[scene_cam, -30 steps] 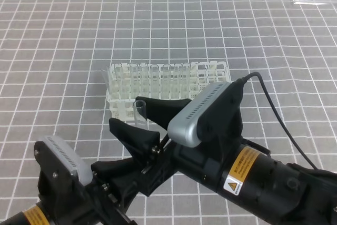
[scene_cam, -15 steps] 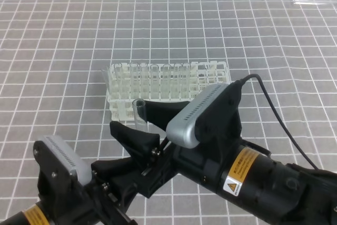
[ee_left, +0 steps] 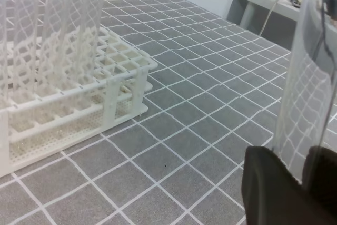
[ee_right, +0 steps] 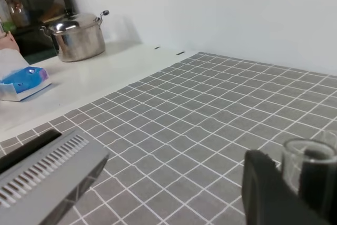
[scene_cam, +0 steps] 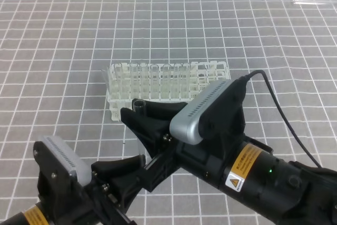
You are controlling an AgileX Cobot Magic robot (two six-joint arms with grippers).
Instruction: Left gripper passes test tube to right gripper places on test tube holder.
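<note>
Right tool (scene_cam: 141, 113) closed in on test tube (scene_cam: 139, 107) since previous frame.
Tube upright, rim uppermost; left tool (scene_cam: 138, 168) grips its base.

A white lattice rack (ee_left: 79, 98) stands at the left on the grey tiled tabletop (ee_left: 179, 130), its square holes carrying several clear tubes (ee_left: 58, 35) upright in the near rows, while the farther holes look empty. At the right edge a clear test tube (ee_left: 305, 82) rises close to the camera, the grid lines bending through its glass. Its lower end sits between the black fingers (ee_left: 274, 193) of the left pincer (ee_left: 303, 183). Beyond the tabletop, a pale shelf (ee_left: 268, 1) holds small items, too blurred to name.
</note>
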